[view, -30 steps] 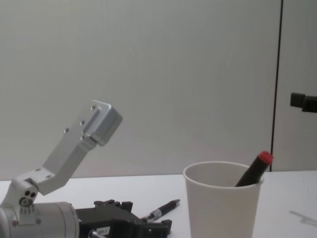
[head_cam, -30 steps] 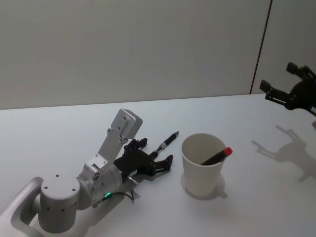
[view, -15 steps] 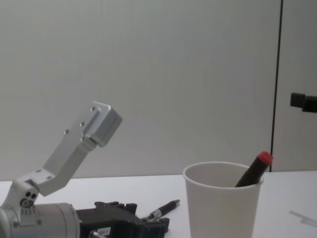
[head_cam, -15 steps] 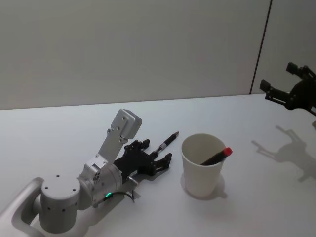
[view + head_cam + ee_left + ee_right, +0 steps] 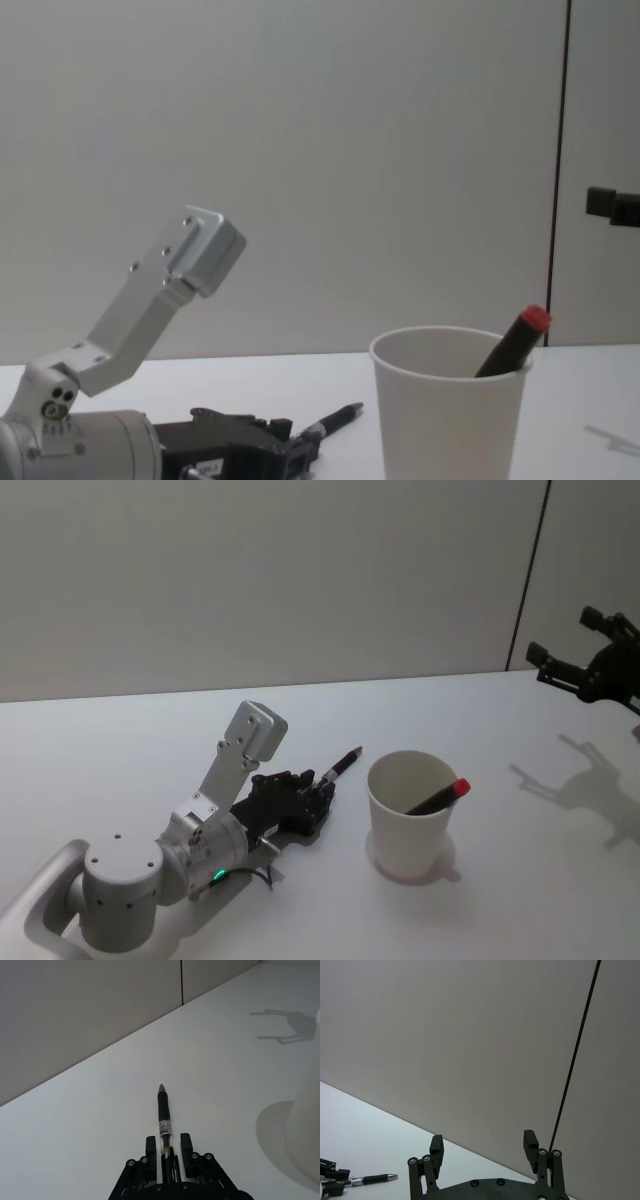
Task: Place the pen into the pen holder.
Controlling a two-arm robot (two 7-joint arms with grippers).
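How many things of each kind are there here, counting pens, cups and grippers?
Pens: 2 (black pen; red-capped pen leaning inside the paper cup)
Paper cups: 1
Grippers: 2 (left gripper closing on the black pen; right gripper open, raised at the far right)
Total: 5

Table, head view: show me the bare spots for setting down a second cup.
Free: the table behind the left gripper up to the wall, and the stretch from the paper cup toward the raised right gripper. Crowded: the gap between cup and left fingers, closing on the black pen.
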